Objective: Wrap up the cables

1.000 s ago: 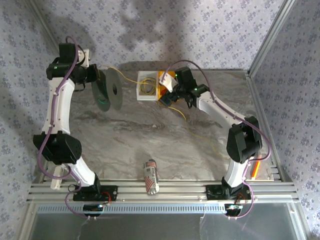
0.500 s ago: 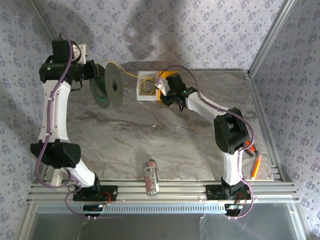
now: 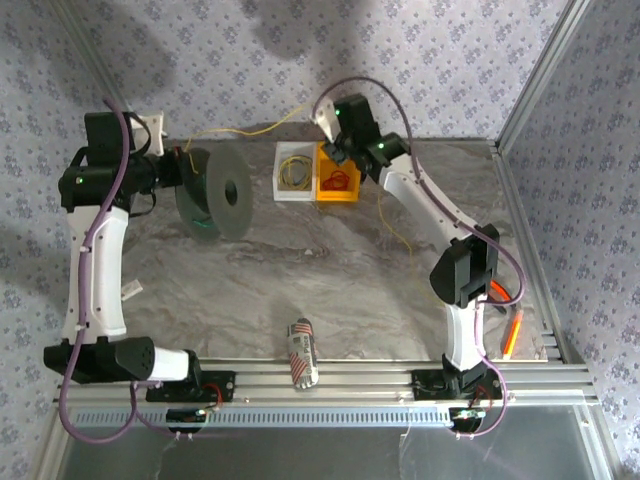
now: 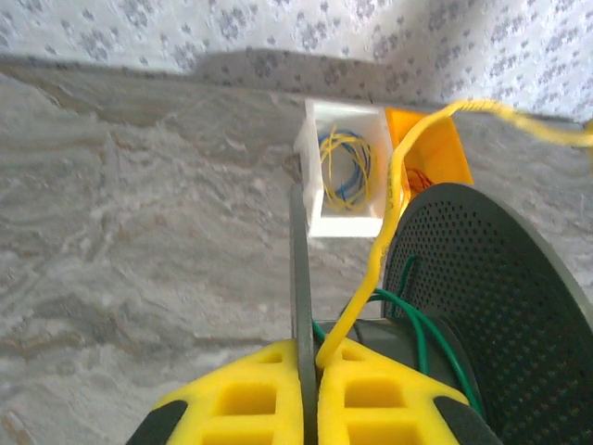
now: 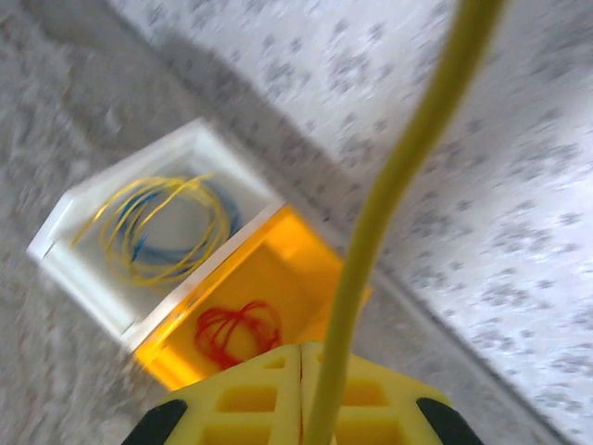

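Clenched on one yellow cable (image 3: 245, 129), the left jaws and the right jaws each grip it between yellow pads (image 4: 241, 399), seen closest in the wrist views. From the left jaws the cable climbs over the rim of the black spool (image 3: 222, 195), which hangs in the air with its near flange clamped between them, and green wire (image 4: 417, 324) is already wound on its hub. From above, the cable's long axis runs across the far edge of the surface (image 3: 300, 270), left jaws at one end, right jaws raised at the other, with a loose tail hanging down from the right side. The left arm is the one holding the spool, so winding likely turns on feeding the span toward that hub. Below the right jaws sit a white box (image 5: 88, 269) holding a yellow coil (image 5: 162, 227) and, touching it, an orange box (image 5: 306, 269) holding a red coil (image 5: 236, 334). The right wrist view shows both coils plainly; the left wrist view hides only the lower part of the orange box behind the spool, while the top view alone shows the whole span between the arms
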